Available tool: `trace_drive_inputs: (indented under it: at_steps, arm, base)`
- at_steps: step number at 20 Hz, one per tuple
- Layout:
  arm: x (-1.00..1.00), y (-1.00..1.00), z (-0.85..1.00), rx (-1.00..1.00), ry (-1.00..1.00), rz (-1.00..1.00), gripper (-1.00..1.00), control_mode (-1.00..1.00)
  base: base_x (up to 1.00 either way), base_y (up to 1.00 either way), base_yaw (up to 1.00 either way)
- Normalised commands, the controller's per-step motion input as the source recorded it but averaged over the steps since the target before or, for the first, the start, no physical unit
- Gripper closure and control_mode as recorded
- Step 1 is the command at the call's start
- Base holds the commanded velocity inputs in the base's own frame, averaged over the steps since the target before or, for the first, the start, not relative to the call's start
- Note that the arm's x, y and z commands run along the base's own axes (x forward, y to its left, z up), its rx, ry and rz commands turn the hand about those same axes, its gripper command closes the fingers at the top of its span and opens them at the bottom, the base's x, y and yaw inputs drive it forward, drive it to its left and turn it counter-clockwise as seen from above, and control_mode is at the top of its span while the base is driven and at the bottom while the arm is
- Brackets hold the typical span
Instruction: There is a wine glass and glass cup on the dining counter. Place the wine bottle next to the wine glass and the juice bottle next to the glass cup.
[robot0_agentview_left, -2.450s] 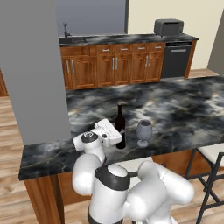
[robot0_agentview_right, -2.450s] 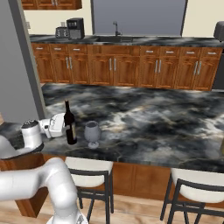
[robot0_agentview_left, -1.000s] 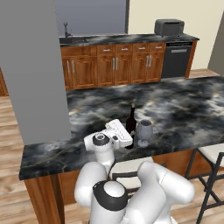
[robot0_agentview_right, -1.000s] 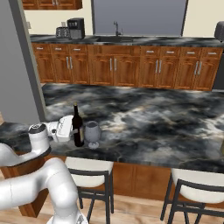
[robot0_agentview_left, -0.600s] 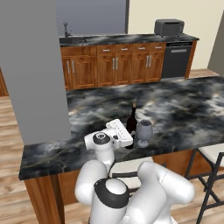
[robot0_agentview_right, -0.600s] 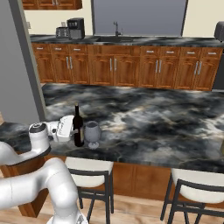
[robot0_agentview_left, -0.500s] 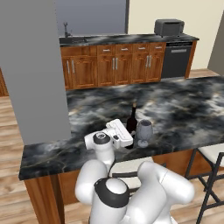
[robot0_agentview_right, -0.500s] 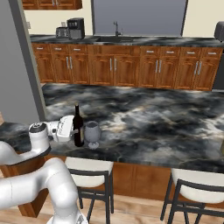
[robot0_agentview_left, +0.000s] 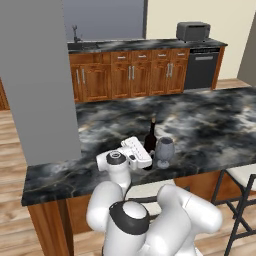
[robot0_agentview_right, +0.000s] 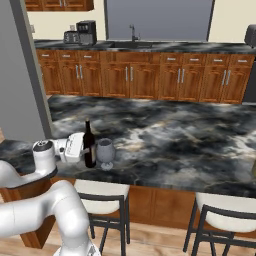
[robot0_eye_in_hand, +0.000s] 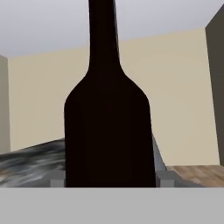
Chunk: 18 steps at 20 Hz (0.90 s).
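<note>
I can't read any words or numbers here. The wine bottle (robot0_agentview_right: 89, 145) is too dark and small for me to make out any letters on it. Up close it looks all black. The cupboards have no signs.

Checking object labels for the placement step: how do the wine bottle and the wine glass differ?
The wine bottle is dark and opaque; the wine glass is grey and see-through. The bottle is slim with a long narrow neck, the glass has a rounded bowl on a stem. The bottle stands about twice as tall as the glass. The gripper is at the bottle, not at the glass. Both stand upright, side by side near the front edge of the dining counter.
</note>
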Motion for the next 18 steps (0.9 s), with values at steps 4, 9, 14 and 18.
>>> trace_drive_inputs:
  at_steps: [4,9,14,18]
  arm:
    - [0.0,0.04,-0.08,0.01,0.0,0.0,-1.0,-1.0]
    - [0.0,0.01,-0.02,0.0,0.0,0.0,-1.0,-1.0]
    - [0.0,0.09,0.0,0.0,0.0,0.0,-1.0,-1.0]
    - [0.0,0.17,0.0,0.0,0.0,0.0,-1.0,-1.0]
  base:
    - [0.0,0.0,0.0]
    - [0.0,0.0,0.0]
    - [0.0,0.0,0.0]
    - [0.0,0.0,0.0]
